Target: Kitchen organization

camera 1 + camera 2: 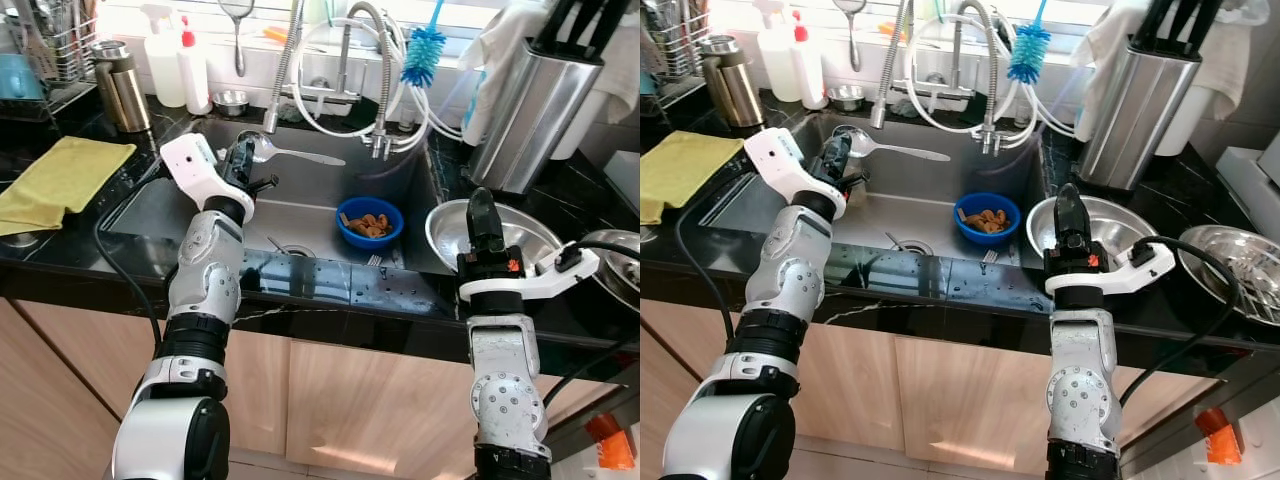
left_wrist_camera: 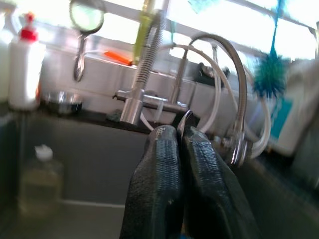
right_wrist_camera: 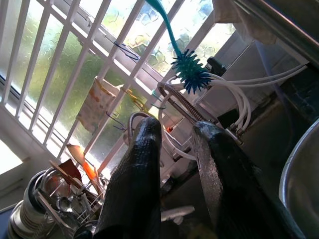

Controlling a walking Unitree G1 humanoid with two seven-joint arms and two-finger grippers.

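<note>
My left gripper [image 1: 245, 160] is held above the left side of the sink [image 1: 300, 215], shut on a large metal spoon [image 1: 295, 153]. The spoon's handle points right, toward the tap. In the left wrist view the fingers [image 2: 162, 164] are pressed together with a thin strip of metal [image 2: 182, 121] at their tips. A blue bowl [image 1: 370, 222] with brown food scraps sits in the sink. My right gripper [image 1: 483, 208] stands upright at the near rim of a steel bowl [image 1: 535, 238] on the counter. Its fingers [image 3: 137, 169] are open with nothing between them.
A tap with hoses [image 1: 370, 70] and a blue bottle brush [image 1: 424, 52] hang behind the sink. A yellow cloth [image 1: 60, 178] lies on the left counter near a steel flask [image 1: 125, 88] and bottles. A steel knife holder [image 1: 532, 110] and another steel dish [image 1: 615, 262] stand at the right.
</note>
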